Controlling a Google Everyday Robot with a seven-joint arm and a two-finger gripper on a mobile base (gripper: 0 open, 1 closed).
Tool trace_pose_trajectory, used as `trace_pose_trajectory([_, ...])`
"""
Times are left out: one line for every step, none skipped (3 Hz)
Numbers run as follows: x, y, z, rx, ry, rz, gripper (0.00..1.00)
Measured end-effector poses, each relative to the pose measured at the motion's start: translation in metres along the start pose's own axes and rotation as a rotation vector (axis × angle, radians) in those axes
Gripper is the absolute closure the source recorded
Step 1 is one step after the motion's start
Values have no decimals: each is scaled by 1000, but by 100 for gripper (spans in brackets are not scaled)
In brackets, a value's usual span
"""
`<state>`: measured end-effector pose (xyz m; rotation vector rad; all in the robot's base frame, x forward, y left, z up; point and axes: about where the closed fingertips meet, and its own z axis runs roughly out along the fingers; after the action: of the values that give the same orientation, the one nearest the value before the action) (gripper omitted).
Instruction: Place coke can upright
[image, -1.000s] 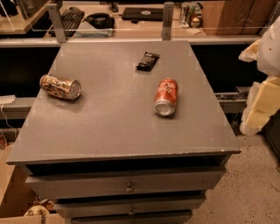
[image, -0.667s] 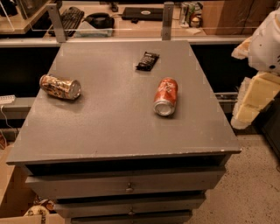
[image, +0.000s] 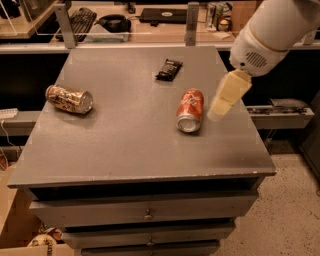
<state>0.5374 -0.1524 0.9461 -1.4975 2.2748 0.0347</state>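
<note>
The coke can (image: 190, 110), red-orange with white script and a silver end facing me, lies on its side right of centre on the grey table top (image: 125, 140). My gripper (image: 225, 97) hangs from the white arm at the upper right. Its cream fingers point down-left, just right of the can and above the table, apart from the can. It holds nothing.
A brown-and-gold patterned can (image: 69, 98) lies on its side at the table's left. A small black wrapper (image: 168, 69) lies near the back. Drawers (image: 145, 212) sit below the top. A desk with a keyboard (image: 80, 20) stands behind.
My arm and gripper have swung left from beyond the table's right edge to over the table, close beside the coke can. The cans and wrapper have not moved.
</note>
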Motion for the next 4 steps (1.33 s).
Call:
trace_pose_trajectory([-22, -28, 20, 39, -4, 146, 0])
trace_pose_trajectory([-29, -50, 46, 67, 54, 292, 0])
trace_pose_trajectory([-22, -60, 65, 110, 148, 440, 0])
trace_pose_trajectory([-28, -61, 83, 122, 194, 590, 0])
